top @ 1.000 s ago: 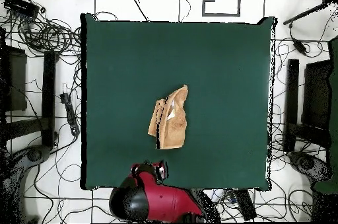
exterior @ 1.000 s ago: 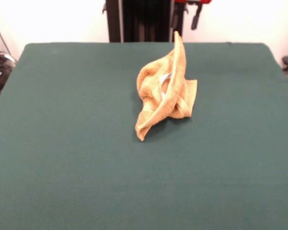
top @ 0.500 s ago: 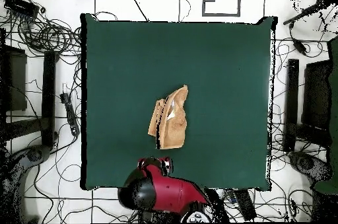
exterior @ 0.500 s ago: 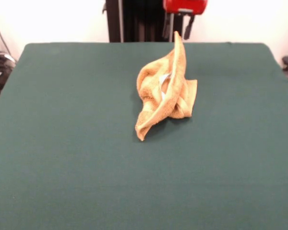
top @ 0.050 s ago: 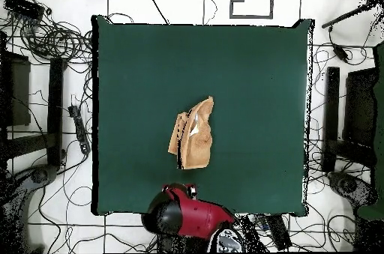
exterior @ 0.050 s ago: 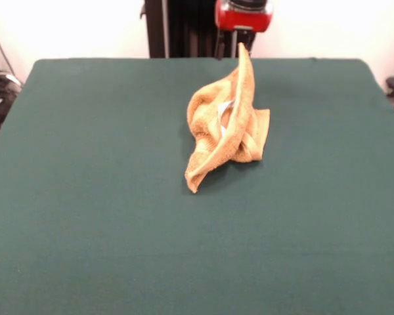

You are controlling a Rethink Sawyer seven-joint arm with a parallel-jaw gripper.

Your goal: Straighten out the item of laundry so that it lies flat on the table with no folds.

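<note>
While the tool (exterior @ 0.050 s ago: 231,47) is held above the table's (exterior @ 0.050 s ago: 85,197) robot-side edge, its grip is wide open and empty. Near the table's middle the towel (exterior @ 0.050 s ago: 226,128) is left crumpled, one corner peaked; a descent onto that corner is judged next.

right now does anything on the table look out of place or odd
Yes: the golden-yellow terry towel sits crumpled mid-table on the dark green felt table, twisted into folds with one corner standing up in a peak, its small white tag tucked among them.
</note>
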